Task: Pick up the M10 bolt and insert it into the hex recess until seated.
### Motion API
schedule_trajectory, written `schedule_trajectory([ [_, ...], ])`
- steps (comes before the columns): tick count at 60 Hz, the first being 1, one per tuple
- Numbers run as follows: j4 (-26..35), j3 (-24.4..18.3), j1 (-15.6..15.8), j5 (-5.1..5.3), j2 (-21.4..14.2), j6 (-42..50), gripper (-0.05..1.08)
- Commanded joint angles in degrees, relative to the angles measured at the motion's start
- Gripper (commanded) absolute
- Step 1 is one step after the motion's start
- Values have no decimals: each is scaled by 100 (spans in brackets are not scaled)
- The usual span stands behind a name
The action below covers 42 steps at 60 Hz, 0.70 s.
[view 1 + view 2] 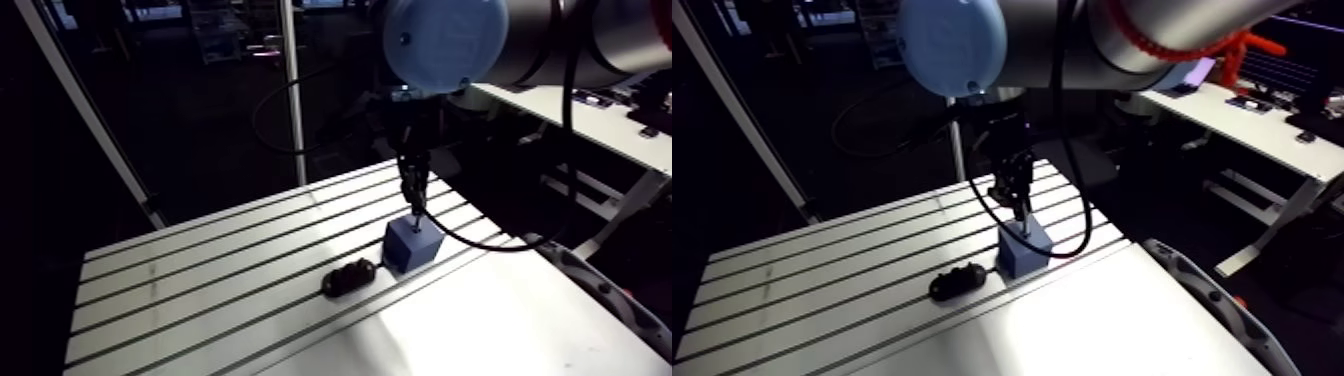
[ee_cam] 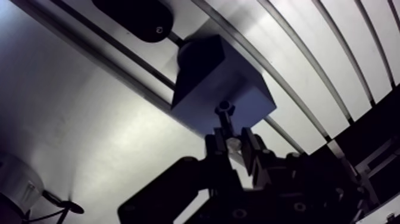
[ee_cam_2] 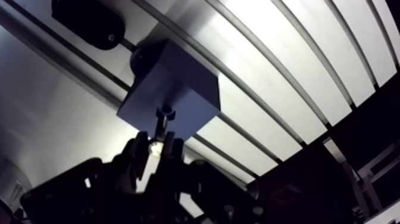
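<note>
Just right of centre in the arm view, the gripper (image 2: pixel 235 145) hangs upright over the blue block (image 1: pixel 412 246), jaws clamped on the bolt (image 2: pixel 225 114), apparently so its free end meets the recess squarely.

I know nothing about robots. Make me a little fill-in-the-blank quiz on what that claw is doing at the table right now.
1. The claw is ___ on the bolt.
2. The bolt points down at the top of a block whose colour is ___.
3. Beside the block, on the slotted table, lies a small object that is ___ in colour.

Missing words: shut; blue; black.
</note>
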Motion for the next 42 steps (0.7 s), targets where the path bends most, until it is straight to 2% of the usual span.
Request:
schedule_trajectory([
  [1, 0, 25, 8, 8, 8, 10, 101],
  [27, -25, 19, 0, 1, 36, -32, 101],
  [42, -236, 53, 2, 1, 62, -51, 101],
])
